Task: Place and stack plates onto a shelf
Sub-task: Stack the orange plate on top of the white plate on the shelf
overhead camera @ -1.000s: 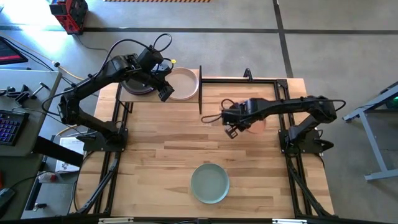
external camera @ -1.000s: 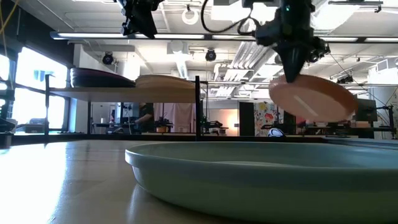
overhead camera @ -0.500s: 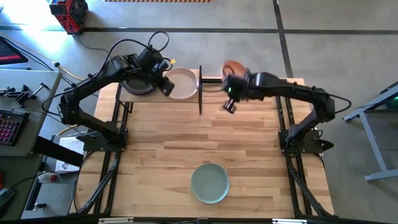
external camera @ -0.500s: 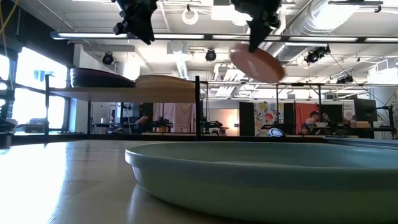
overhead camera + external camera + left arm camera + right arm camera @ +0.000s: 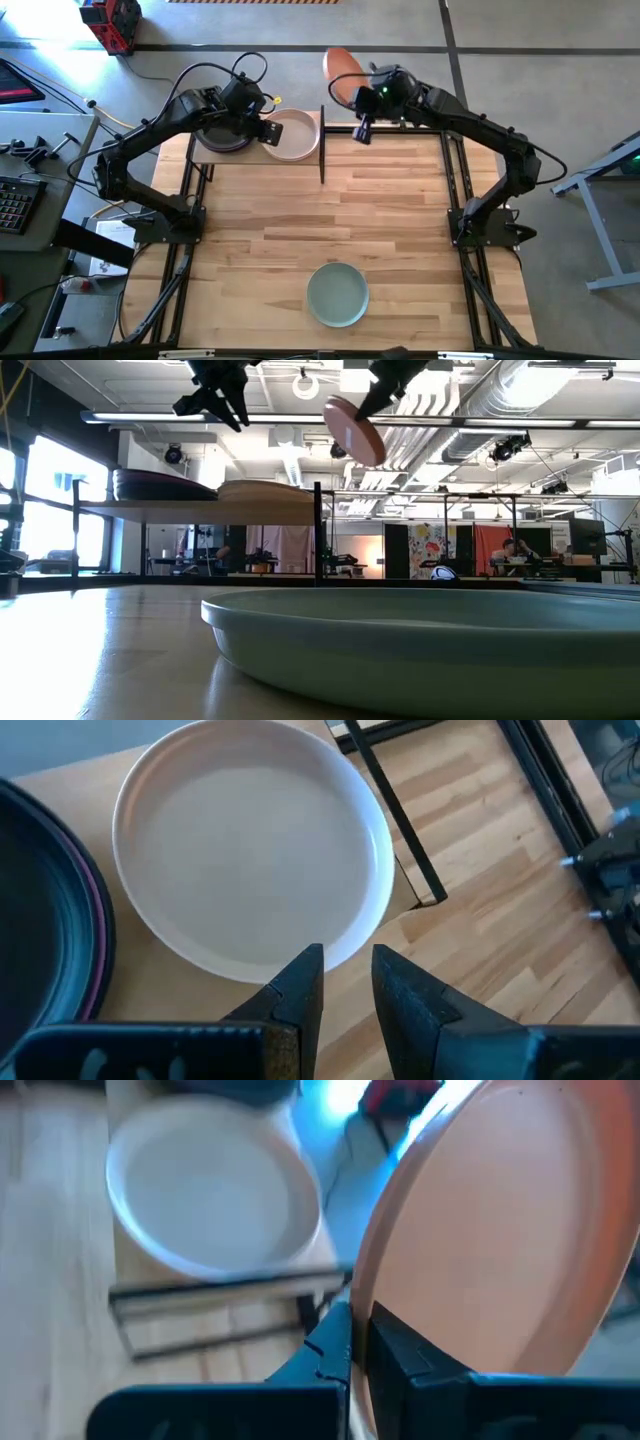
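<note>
While the broad bench fills most of the high view, the shelf sits raised over its far left corner, a pale plank with a black upright bar at its right end. Two dark arms reach toward that far edge. The left arm stretches over the shelf, and the left hand hangs above the plank between the two plate stacks; in the left wrist view its fingers stand a little apart with nothing between them, just over the near rim of the cream plate. The right arm bends across the far right side, and the right hand is clamped on the rim of the orange plate, which is tilted steeply on edge and held in the air beyond the bench's far edge, just right of the upright bar. The low view shows that plate high above the shelf's level. On the shelf's left part lies a dark stack, a black plate over a purple one whose edge shows in the left wrist view. Beside it, apart from it, lies the cream plate, near the bar. A green plate rests flat near the bench's front edge, well apart from everything else.
</note>
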{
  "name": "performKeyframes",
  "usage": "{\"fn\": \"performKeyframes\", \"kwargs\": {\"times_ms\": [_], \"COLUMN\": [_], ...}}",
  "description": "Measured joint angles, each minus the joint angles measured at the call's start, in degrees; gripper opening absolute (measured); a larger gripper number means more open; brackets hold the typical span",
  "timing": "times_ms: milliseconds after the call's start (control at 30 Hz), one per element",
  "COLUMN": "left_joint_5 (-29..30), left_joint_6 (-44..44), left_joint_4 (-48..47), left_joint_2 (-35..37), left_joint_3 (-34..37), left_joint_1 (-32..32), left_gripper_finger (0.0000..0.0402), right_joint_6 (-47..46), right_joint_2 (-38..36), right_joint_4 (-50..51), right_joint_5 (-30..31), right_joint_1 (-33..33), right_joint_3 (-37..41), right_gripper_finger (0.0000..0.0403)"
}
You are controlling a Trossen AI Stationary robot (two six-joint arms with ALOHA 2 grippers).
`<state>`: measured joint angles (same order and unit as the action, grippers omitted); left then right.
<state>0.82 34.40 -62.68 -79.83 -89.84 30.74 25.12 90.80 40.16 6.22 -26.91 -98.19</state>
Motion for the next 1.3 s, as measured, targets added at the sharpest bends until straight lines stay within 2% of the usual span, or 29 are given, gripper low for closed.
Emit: {"fn": "performKeyframes", "kwargs": {"times_ms": [167,500,667,867,1100,1300], "left_joint_5": [0.11,-0.13,-0.61,-4.51,-8.91,-9.29], "left_joint_6": [1.58,3.97,3.99,3.98,3.04,3.01], "left_joint_4": [0.0,0.21,0.44,1.06,4.68,10.11], "left_joint_2": [0.0,0.0,0.0,0.0,1.0,3.5], "left_joint_3": [0.0,0.0,0.0,0.0,0.02,0.02], "left_joint_1": [-0.01,-0.02,-0.02,-0.07,-0.09,-0.09], "left_gripper_finger": [0.0076,0.0076,0.0076,0.0076,0.0076,0.0076], "right_joint_6": [1.66,3.49,3.44,4.49,6.43,6.97], "right_joint_2": [1.44,7.55,9.99,13.62,15.74,16.07], "right_joint_4": [-8.92,-19.88,-21.42,-20.8,-19.31,-18.4], "right_joint_5": [-6.71,-12.77,-18.83,-24.42,-25.14,-26.34], "right_joint_1": [-1.77,-1.92,-1.39,-0.28,1.14,2.3], "right_joint_3": [-0.02,-0.02,-0.02,-0.02,-0.02,-0.02], "right_gripper_finger": [0.0,0.0,0.0,0.0,0.0,0.0]}}
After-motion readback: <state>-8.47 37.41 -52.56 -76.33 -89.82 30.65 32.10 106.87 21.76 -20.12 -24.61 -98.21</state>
